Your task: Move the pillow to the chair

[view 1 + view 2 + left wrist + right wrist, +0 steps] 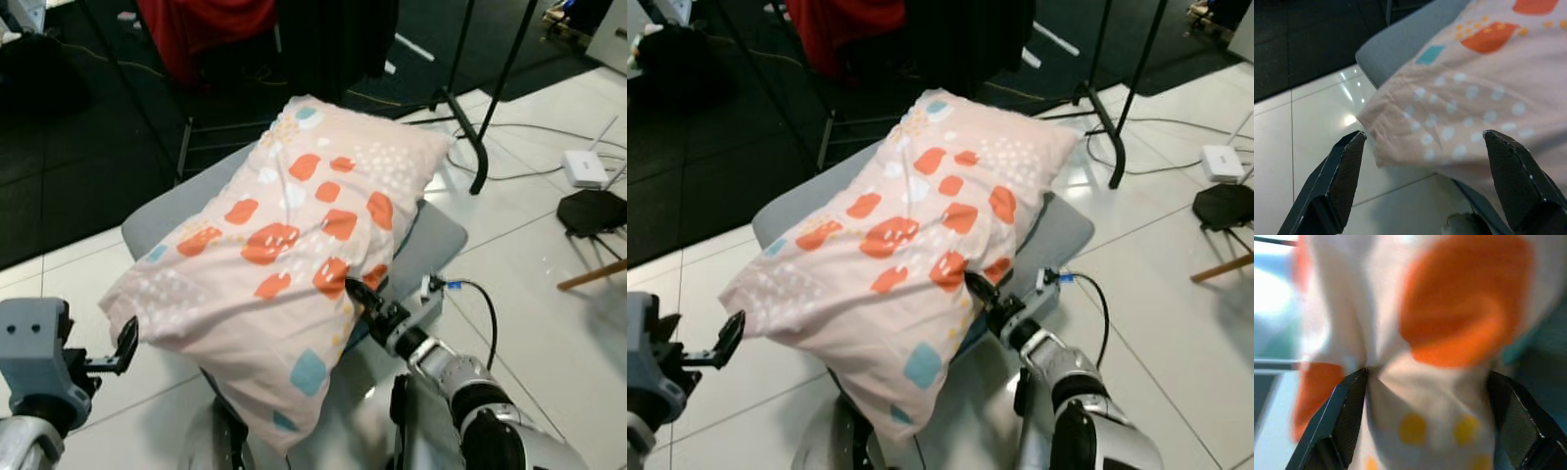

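A pale pink pillow [294, 235] with orange and blue patches lies slantwise across the grey chair seat [157, 220], its near end hanging over the front edge. My right gripper [361, 292] is pushed into the pillow's right side. In the right wrist view its fingers [1349, 401] stand wide apart, open, with bunched pillow fabric [1449, 333] filling the gap between them. My left gripper [125, 345] hovers open just off the pillow's near left corner [1400, 127], not touching it, above the tiled floor.
Black stand legs [470, 127] rise behind the chair on the right. A white box [586, 168] and a black seat [593, 211] with a wooden leg stand on the white floor at right. Red cloth [206, 29] hangs beyond the chair.
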Motion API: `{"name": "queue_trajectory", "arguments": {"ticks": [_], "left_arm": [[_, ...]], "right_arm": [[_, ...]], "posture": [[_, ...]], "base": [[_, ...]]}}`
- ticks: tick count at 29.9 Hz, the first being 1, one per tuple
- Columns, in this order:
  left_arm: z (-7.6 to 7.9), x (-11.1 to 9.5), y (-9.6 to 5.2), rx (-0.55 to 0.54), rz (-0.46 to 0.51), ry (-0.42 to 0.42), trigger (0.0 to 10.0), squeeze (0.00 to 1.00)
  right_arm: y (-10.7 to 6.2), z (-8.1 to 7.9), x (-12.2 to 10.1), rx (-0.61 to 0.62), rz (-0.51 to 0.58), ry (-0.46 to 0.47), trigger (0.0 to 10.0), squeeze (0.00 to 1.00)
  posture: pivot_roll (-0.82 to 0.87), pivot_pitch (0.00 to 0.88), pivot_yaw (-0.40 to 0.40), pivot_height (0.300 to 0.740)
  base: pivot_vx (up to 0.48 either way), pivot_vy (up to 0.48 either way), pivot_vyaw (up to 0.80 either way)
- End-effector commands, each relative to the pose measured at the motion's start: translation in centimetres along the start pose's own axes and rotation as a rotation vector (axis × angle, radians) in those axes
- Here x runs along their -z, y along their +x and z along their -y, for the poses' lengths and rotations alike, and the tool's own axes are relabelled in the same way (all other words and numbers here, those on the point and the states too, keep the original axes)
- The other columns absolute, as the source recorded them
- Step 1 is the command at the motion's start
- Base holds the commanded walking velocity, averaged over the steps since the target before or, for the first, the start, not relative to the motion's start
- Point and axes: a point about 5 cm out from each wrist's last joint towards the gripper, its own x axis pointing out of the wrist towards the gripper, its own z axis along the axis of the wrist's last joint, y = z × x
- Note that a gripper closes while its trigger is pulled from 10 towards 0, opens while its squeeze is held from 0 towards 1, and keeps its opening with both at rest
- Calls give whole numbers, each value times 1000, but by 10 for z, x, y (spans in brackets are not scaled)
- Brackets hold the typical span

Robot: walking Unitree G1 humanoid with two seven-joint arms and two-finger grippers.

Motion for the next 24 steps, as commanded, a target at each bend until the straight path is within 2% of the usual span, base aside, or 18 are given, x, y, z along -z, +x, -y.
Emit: {"name": "queue_trajectory", "arguments": {"ticks": [1,2,5,13,14,24], "left_arm": [[-4,3,-5,-12,-38,11,10000,0],[-3,3,-6,-7,-45,13,10000,0],[-1,4,-9,-3,-55,13,10000,0],[3,3,-11,11,-75,5,10000,0],[3,2,-10,6,-79,1,10000,0],[5,3,-10,-5,-80,-15,10000,0]], "right_arm": [[3,-5,2,-60,-6,19,10000,0],[6,-12,-5,-103,4,13,10000,0],[9,-19,-12,-141,15,4,10000,0],[25,-31,-14,-136,-5,-23,10000,0],[29,-33,-14,-140,1,-33,0,0],[26,-35,-18,-165,10,-53,0,0]], "posture": [[97,385,126,425],[94,396,131,425],[93,403,130,425],[88,407,119,425],[83,400,108,425],[65,383,91,425]], "base": [[0,0,0],[0,0,0],[0,0,0],[0,0,0],[0,0,0],[0,0,0]]}}
